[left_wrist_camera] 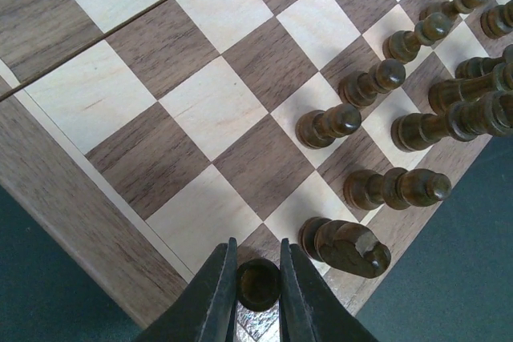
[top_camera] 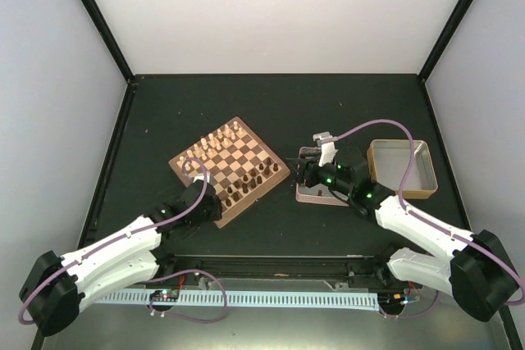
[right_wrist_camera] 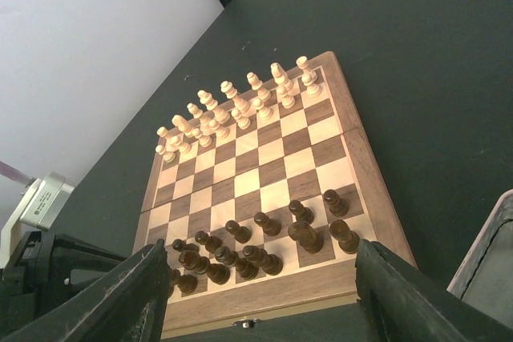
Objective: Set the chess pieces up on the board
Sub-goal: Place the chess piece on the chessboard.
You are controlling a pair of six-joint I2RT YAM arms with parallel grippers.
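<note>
One dark piece [left_wrist_camera: 258, 284] in left pincer [left_wrist_camera: 256, 260], neighbour piece [left_wrist_camera: 346, 247] just beside, tin [top_camera: 399, 165] apart.

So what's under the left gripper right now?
A dark chess piece, clamped in the left gripper, over the board's corner square. Whether its base touches the wood is hidden.

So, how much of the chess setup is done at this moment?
Done: the cream pieces stand in two rows at the far side of the board, and most dark pieces stand at the near side. In hand: the left gripper is shut on one dark piece at a corner square. Left: pawn squares next to that corner look bare. The right gripper is open and empty.
</note>
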